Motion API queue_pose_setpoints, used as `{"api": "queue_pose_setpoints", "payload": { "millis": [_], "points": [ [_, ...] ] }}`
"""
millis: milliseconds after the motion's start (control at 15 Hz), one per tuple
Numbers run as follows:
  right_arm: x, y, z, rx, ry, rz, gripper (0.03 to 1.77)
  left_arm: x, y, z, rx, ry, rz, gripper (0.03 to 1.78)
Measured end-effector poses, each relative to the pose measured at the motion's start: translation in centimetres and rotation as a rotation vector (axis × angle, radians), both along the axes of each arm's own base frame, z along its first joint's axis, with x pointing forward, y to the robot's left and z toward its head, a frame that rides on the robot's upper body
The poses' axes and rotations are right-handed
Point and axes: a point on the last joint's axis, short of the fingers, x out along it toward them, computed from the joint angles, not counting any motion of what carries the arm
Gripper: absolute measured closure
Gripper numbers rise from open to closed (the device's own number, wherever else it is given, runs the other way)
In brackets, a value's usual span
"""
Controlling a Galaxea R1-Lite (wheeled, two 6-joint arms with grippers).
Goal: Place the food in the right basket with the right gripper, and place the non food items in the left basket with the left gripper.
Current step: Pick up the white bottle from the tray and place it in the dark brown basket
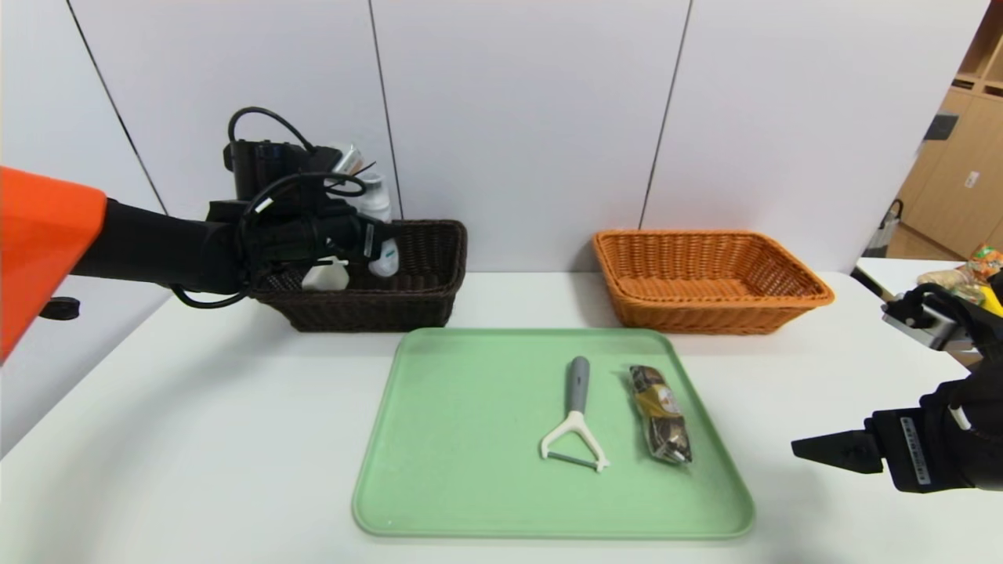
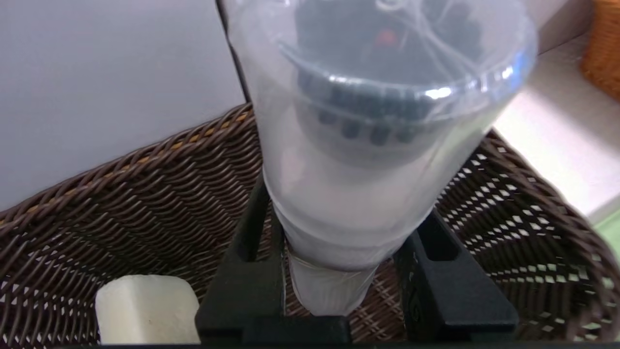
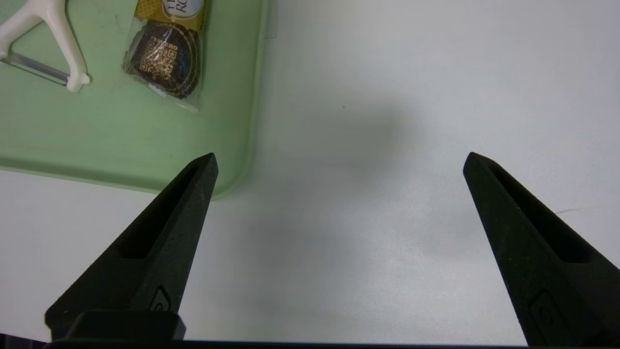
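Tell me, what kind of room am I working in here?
Likely an office or lab test setup, not a kitchen: a plain white table against bare wall panels, with wooden cabinets off to the right.

The left pincer (image 1: 374, 249) hides much of the bottle (image 1: 382, 227); the wrapper (image 3: 167, 53) is cut off in the right wrist view.

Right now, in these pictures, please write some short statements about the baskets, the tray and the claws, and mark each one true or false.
1. The left claw grips a translucent bottle above the dark basket. True.
2. The orange basket holds the peeler. False: the peeler lies on the green tray.
3. The right claw is shut on the chocolate pack. False: it is open over the table; the chocolate pack lies on the tray.
4. A white item already lies in the dark basket. True.
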Motion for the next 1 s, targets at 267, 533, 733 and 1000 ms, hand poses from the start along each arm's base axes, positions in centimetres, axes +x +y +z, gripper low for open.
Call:
{"api": "queue_pose_setpoints", "payload": {
  "millis": [267,533,733,1000],
  "points": [
    [0.0,0.0,0.0,0.001,-0.002,0.001,0.04,1.2,0.9,-1.1,0.006,0.014,0.029,1.18],
    [-0.1,0.0,-0.1,0.001,0.002,0.000,0.04,1.8,1.4,-2.1,0.008,0.039,0.043,1.18],
    [-0.1,0.0,-0.1,0.000,0.003,0.000,0.04,2.0,1.7,-2.5,0.009,0.048,0.051,1.18],
    [-0.1,0.0,-0.1,0.000,0.003,0.000,0.04,2.1,1.7,-2.7,0.008,0.053,0.053,0.93]
  ]
}}
